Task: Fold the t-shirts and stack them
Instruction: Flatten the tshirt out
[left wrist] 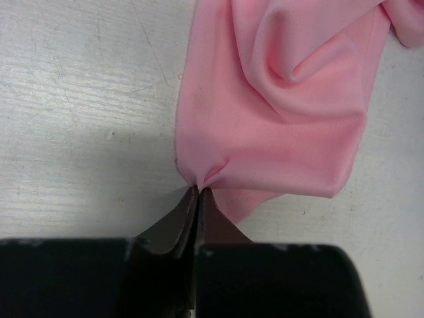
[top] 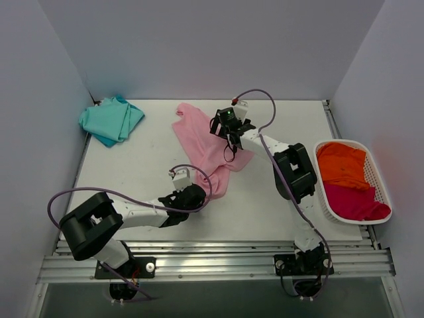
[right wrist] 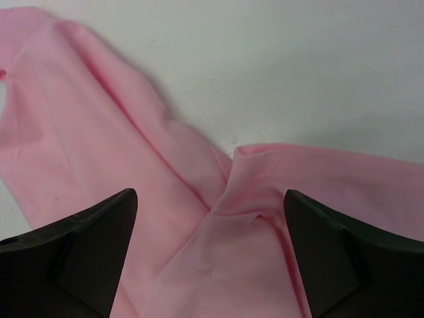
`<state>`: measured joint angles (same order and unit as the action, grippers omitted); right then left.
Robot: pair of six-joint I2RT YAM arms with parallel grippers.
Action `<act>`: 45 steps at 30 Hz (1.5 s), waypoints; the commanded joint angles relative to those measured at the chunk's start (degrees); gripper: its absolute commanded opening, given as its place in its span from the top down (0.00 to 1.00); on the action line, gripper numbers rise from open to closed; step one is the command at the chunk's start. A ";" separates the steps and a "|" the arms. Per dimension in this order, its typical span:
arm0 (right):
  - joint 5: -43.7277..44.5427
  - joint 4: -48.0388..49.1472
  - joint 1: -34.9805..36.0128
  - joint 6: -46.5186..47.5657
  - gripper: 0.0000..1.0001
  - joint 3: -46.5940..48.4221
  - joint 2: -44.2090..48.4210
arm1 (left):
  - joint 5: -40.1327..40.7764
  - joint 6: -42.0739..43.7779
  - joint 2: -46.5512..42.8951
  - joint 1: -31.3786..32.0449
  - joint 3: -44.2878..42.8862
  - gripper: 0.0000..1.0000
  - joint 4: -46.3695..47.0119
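From above, four shirts show: one pink shirt (top: 204, 147) sprawled mid-table (top: 149, 169), one folded teal shirt (top: 112, 120) at the far left corner, one orange shirt (top: 341, 165) and one magenta shirt (top: 354, 202) in one basket (top: 373, 173) at right. At the left wrist, the left gripper (left wrist: 197, 193) pinches the pink shirt's edge tight. At the right wrist, the right gripper (right wrist: 211, 199) hangs spread wide over its folds.

Robotics lab — white booth walls (top: 199, 46), 2 arms (top: 291, 172) on aluminium rails (top: 212, 265).
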<state>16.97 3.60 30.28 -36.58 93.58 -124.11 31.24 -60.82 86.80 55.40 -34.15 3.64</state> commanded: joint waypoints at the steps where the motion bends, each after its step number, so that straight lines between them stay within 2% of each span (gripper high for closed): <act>1: 1.31 -0.43 -1.63 0.72 0.12 4.24 -1.56 | -0.22 0.35 0.47 -0.11 1.28 0.98 -2.58; 11: 0.34 -0.08 -1.63 0.28 0.18 6.09 -6.05 | -0.04 0.44 1.70 -0.11 0.84 0.98 -2.32; 14: 0.34 0.01 -1.63 0.19 0.26 6.09 -6.58 | -0.13 0.35 2.05 -0.11 0.84 0.98 -2.32; 21: 0.52 0.10 -1.81 0.19 0.58 5.30 -6.49 | 0.04 0.17 2.23 -0.11 0.75 0.98 -2.32; 23: 0.69 0.18 -1.89 0.19 0.63 5.03 -6.23 | 0.04 0.17 2.32 -0.11 0.84 0.98 -2.15; 26: 1.04 0.18 -1.89 0.10 0.78 4.68 -5.88 | 0.04 0.17 2.58 -0.11 0.75 0.98 -2.23; 28: 1.40 0.01 -1.89 0.02 0.84 4.42 -5.35 | 0.13 0.08 2.49 -0.11 0.75 0.98 -2.23; 29: 1.57 -0.08 -1.89 0.02 0.90 4.42 -5.17 | 0.22 0.17 2.41 -0.11 0.67 0.98 -2.49; 30: 2.27 -0.51 -1.89 -0.07 1.00 4.24 -4.56 | 0.66 0.26 2.32 -0.11 0.67 0.98 -2.67; 34: 4.56 -1.75 -1.72 0.19 1.00 4.07 -1.40 | 4.51 1.05 0.48 0.06 -1.96 0.98 -8.98; 38: 8.07 -3.33 -1.72 2.20 1.00 3.72 6.32 | 11.46 4.55 -9.61 0.24 -7.94 0.98 -22.16; 43: 12.29 -5.18 -1.28 5.46 1.00 1.43 23.89 | 20.15 12.11 -26.73 0.15 -16.99 0.98 -31.39; 45: 12.30 -5.00 -1.02 6.77 1.00 0.90 30.99 | 22.71 14.49 -30.54 0.06 -19.71 0.98 -33.78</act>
<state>24.10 -2.33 28.71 -32.77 94.21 -106.43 45.25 -52.31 63.11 55.44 -48.38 -22.52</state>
